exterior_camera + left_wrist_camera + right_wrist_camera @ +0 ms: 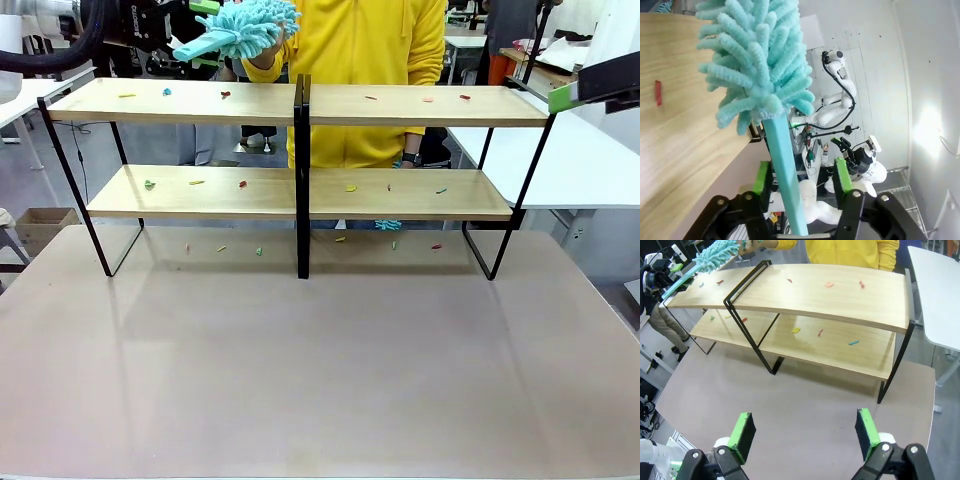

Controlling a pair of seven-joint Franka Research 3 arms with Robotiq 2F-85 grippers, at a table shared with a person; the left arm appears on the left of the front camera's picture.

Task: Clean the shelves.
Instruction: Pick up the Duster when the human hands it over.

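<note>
Two grippers differ: the left gripper [801,169] straddles, unclenched, the handle of the teal duster [245,25] that a person's hand [265,62] offers at upper left, above the littered shelves [200,102] standing mid-frame on the worktop [320,380], while the right gripper [805,432] hangs released.

No legible text or labels except partial 'ROBOTI' lettering on the left gripper

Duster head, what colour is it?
The duster head is pale turquoise, clearest in the left wrist view.
</note>
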